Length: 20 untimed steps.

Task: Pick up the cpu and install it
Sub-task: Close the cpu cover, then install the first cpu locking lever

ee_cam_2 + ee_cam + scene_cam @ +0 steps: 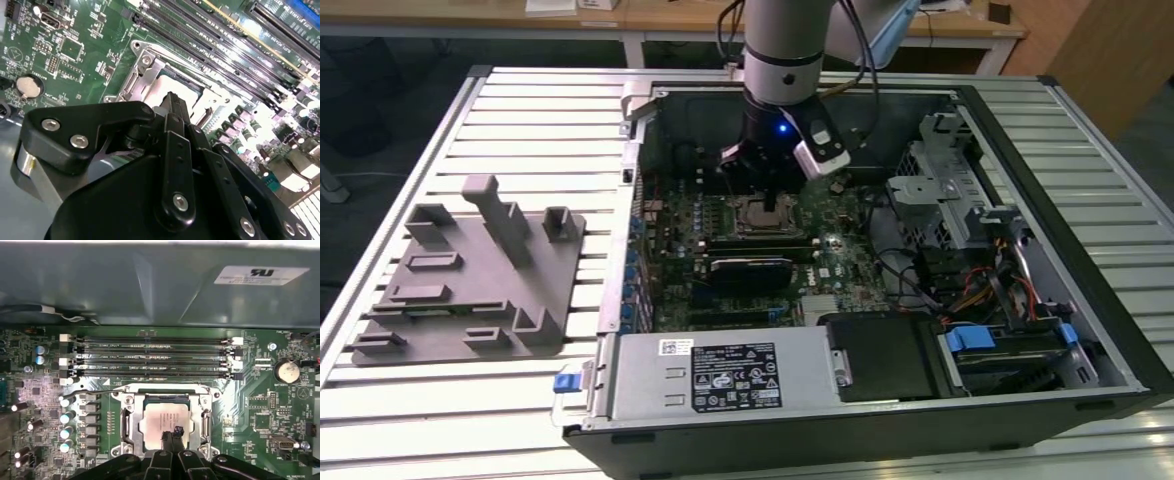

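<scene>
Slats of a ribbed metal table (400, 400) run along the near edge, and on them lies an open computer case (881, 430) on its side. Towards the exterior view's left, apart from the case, sits a grey fixture tray (467, 290) with upright blocks on it. Nearest inside the case is the grey power supply (720, 375) with its white label, and to the exterior view's right of it a drive bay (1001, 345) with blue tabs.

Beyond the power supply the green motherboard (260, 410) lies flat. A row of long black memory slots (155, 357) runs between the power supply and the processor socket, with a round coin battery (287, 371) off to one end of them. The socket's metal frame (127, 415) stands around the cpu (165, 417), which lies flat inside it, silvery top plate upward, its thin rim just showing.

The gripper (174, 434) hangs straight over the socket, its two black fingers (169, 440) drawn narrow, side by side with nothing between them, their tips over the cpu's edge. I cannot tell whether they touch the plate. In the second wrist view the gripper (172, 102) stands in front of the pale cpu (159, 90).

Above it the arm (783, 50) rises grey and upright, and farther back stands a wooden desk (667, 15).
</scene>
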Available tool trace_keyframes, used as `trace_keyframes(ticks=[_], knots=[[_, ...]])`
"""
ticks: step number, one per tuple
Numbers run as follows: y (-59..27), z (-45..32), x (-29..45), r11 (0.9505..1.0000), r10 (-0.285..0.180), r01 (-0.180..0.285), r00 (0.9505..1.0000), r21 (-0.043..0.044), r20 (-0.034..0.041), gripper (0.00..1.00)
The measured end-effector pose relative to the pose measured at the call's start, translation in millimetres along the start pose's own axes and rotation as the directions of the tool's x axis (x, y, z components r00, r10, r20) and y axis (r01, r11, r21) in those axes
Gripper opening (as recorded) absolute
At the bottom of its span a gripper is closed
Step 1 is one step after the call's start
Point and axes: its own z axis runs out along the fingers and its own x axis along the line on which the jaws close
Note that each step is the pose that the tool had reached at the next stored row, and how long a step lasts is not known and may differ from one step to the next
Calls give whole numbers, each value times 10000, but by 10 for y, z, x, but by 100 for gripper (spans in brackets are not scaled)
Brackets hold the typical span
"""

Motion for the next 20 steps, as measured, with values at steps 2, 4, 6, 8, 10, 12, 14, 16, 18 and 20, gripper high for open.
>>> trace_keyframes(ticks=[2, 4, 6, 8, 10, 12, 14, 16, 18, 20], knots=[[0, -37, -1, 10000, 0, 0, 10000, 0, 0, 11], [0, -75, -2, 10000, 0, 0, 10000, -1, 1, 11], [-1, -114, -3, 10000, 0, 0, 10000, -1, 0, 11], [-1, -153, -3, 10000, -1, 1, 10000, 1, -1, 11], [-1, -192, -4, 10000, -1, 1, 10000, -1, 0, 11], [-1, -207, -5, 10000, -1, 1, 10000, -1, 1, 11], [-1, -217, -5, 10000, -1, 1, 10000, 0, 0, 11], [-1, -225, -5, 10000, 0, 0, 10000, 0, 1, 11], [-1, -226, -5, 10000, 0, 0, 10000, -1, 1, 11], [-1, -228, -5, 10000, -1, 1, 10000, 0, 0, 11]])
